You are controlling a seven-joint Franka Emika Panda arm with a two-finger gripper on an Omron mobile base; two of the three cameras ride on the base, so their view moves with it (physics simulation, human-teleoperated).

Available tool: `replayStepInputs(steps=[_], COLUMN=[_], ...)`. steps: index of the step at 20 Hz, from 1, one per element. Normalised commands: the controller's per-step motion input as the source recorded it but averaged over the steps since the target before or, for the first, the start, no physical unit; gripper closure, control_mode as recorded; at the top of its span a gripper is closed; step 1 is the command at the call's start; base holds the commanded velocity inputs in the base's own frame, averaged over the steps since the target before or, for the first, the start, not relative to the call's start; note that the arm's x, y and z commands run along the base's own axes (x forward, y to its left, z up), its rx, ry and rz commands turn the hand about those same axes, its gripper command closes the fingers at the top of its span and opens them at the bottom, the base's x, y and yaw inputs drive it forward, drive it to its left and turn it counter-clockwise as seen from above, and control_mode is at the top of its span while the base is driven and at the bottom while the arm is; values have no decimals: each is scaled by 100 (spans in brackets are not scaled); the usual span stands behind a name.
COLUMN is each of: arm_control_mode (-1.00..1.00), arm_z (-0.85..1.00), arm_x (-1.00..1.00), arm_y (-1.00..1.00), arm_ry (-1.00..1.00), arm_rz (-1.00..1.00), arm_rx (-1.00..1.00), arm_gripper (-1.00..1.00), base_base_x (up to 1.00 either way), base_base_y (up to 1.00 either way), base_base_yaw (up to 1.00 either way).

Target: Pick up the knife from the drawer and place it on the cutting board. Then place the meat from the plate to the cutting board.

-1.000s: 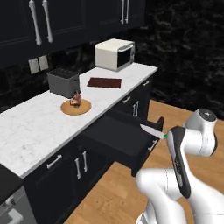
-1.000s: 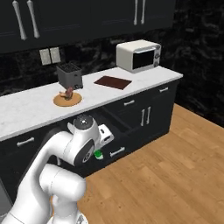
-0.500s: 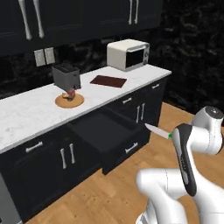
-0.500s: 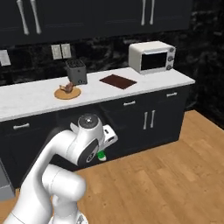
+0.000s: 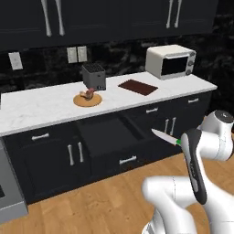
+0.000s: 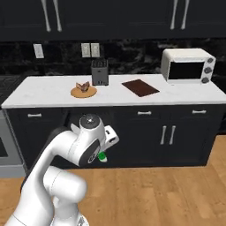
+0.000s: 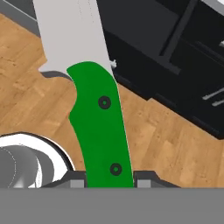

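No text, label, brand, number or sign can be read in any of the views. The microwave (image 6: 187,65) has a few small round controls at its right side, but no markings can be made out on them. The toaster (image 6: 99,73) and the wall outlets (image 6: 90,49) are likewise seen without any lettering.

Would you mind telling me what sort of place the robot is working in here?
A rendered home kitchen, it seems: a white stone-look counter over black cabinets, with a microwave and toaster on it, and an open drawer below.
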Motion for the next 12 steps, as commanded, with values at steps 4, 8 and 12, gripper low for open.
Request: replayStepInputs(steps=[4,8,12], arm_control_mode=[100,100,100], arm_z=[0,0,0], arm_x=[0,0,0], arm_y=[0,0,0], arm_ry=[0,0,0], arm_rz=[0,0,0], arm_rx=[0,0,0], arm_gripper=[100,100,100], base_base_x=[16,33,56], base_base_y=[-100,-100,-89], base_base_yaw=[42,37,40])
